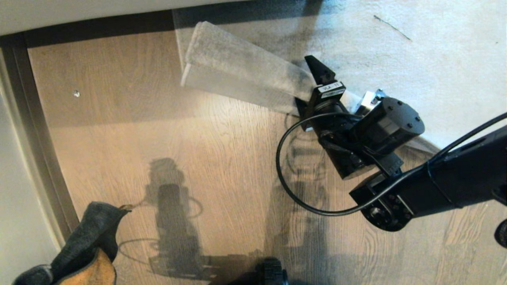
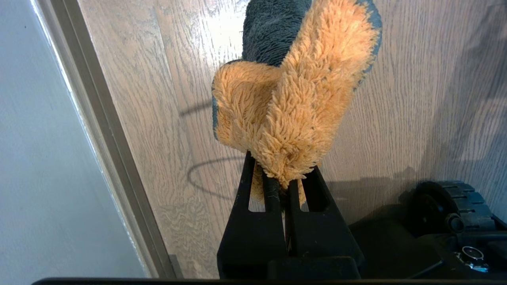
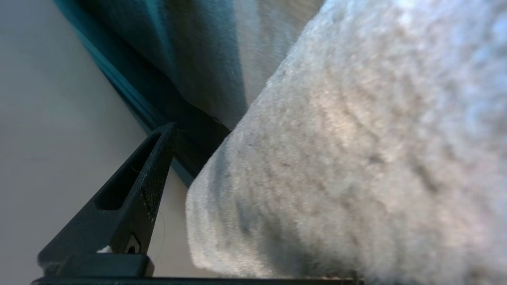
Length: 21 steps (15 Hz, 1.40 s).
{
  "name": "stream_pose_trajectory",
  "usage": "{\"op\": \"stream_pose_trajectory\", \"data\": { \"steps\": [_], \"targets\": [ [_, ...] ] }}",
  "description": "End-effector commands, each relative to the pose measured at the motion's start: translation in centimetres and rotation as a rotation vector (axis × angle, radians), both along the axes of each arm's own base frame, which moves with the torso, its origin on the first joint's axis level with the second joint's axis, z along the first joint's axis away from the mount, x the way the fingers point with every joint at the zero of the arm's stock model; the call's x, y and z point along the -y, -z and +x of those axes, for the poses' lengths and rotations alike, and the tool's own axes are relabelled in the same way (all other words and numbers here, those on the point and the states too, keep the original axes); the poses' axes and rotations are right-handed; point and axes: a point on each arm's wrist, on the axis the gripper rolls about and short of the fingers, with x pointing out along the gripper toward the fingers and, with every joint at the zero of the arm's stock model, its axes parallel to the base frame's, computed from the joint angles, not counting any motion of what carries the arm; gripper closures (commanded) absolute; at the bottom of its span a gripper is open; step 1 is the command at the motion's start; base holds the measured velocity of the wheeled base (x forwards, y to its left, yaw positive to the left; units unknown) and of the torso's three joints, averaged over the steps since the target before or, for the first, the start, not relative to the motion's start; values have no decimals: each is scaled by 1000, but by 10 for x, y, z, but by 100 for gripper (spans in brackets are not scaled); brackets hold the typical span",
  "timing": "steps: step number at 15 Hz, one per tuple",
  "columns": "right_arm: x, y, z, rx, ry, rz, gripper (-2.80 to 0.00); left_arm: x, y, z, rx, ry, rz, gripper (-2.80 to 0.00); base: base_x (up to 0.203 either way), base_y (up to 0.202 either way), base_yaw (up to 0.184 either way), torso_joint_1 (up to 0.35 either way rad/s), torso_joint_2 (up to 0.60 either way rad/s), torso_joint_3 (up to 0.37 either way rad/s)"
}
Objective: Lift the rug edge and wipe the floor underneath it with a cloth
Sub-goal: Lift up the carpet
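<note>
Head view: rug edge (image 1: 237, 67) at about 12 o'clock, lifted off the floor (image 1: 150, 130) and folded back onto the rug. Right gripper (image 1: 313, 85) at about 1 o'clock, at the near end of the fold; jaws spread wide, one finger above the rug, the other hidden behind it. Cloth (image 1: 85, 245) at 7 o'clock. Left wrist view: left gripper (image 2: 283, 186) pinches the cloth (image 2: 293, 107), tan face toward camera, over floor (image 2: 416, 99).

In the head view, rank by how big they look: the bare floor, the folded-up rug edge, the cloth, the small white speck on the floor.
1. floor
2. rug edge
3. cloth, cut off by the frame and nearer the camera
4. white speck
</note>
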Motion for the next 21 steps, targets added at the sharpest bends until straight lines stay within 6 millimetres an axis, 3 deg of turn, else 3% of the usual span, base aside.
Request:
{"op": "stream_pose_trajectory", "data": {
  "steps": [1, 12, 13, 18, 21],
  "targets": [
    [2, 1, -3, 17, -1, 24, -280, 0, 0, 0, 0, 0, 0, 0, 0, 0, 0, 0, 0, 0],
    [-8, -5, -13, 19, -26, 56, -280, 0, 0, 0, 0, 0, 0, 0, 0, 0, 0, 0, 0, 0],
    [-8, -6, -14, 21, -29, 58, 0, 0, 0, 0, 0, -2, 0, 0, 0, 0, 0, 0, 0, 0],
    [-6, -9, -17, 26, -38, 66, 0, 0, 0, 0, 0, 0, 0, 0, 0, 0, 0, 0, 0, 0],
    [-8, -11, -30, 18, -65, 63, 0, 0, 0, 0, 0, 0, 0, 0, 0, 0, 0, 0, 0, 0]
  ]
}}
